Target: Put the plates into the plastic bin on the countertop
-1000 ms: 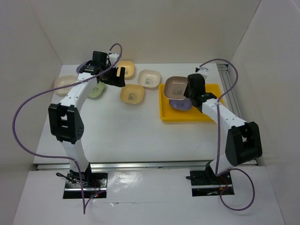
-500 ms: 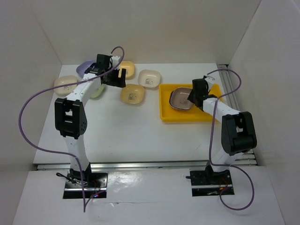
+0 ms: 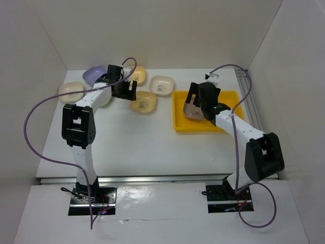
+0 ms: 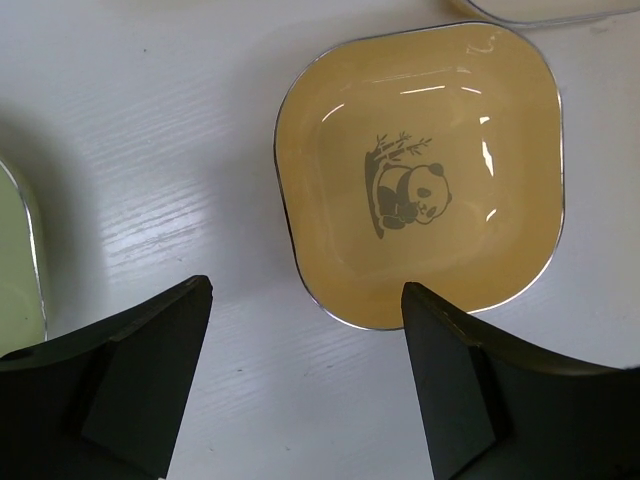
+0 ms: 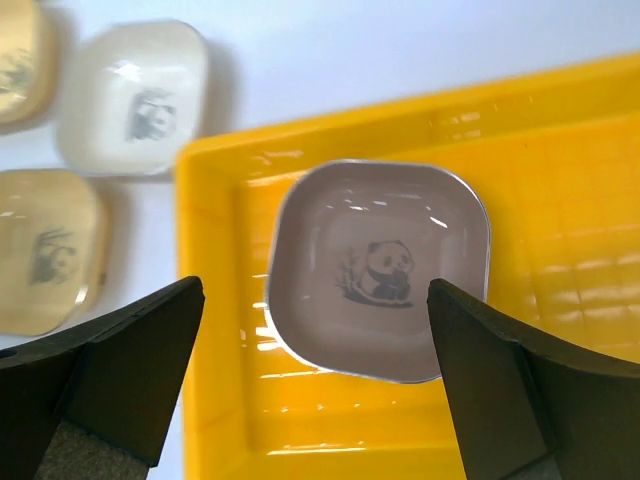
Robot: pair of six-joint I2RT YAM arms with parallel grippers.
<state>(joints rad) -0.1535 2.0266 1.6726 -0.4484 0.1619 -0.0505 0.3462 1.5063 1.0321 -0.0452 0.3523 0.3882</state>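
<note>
A mauve-brown plate [image 5: 380, 265] with a panda mark lies flat in the yellow plastic bin [image 5: 210, 330], apart from any finger. My right gripper [image 5: 315, 290] hovers open above it, the jaws wide on either side; from above the right gripper [image 3: 195, 99] covers part of that plate [image 3: 191, 112]. My left gripper [image 4: 305, 290] is open just over the countertop [image 4: 150, 150], at the near rim of a yellow plate [image 4: 420, 180]. From above the left gripper [image 3: 128, 90] stands beside that yellow plate [image 3: 143, 101].
More plates lie on the countertop [image 3: 137, 142]: lavender [image 3: 94, 75], cream [image 3: 71, 91], a second yellow [image 3: 138, 75], cream-white [image 3: 162, 85], and a pale green one [image 4: 15, 270] mostly under the left arm. A metal rail [image 3: 249, 96] runs past the bin [image 3: 203, 127].
The right gripper lowered the mauve-brown plate into the bin, let go of it and opened wide. The left gripper moved down toward the yellow plate.
</note>
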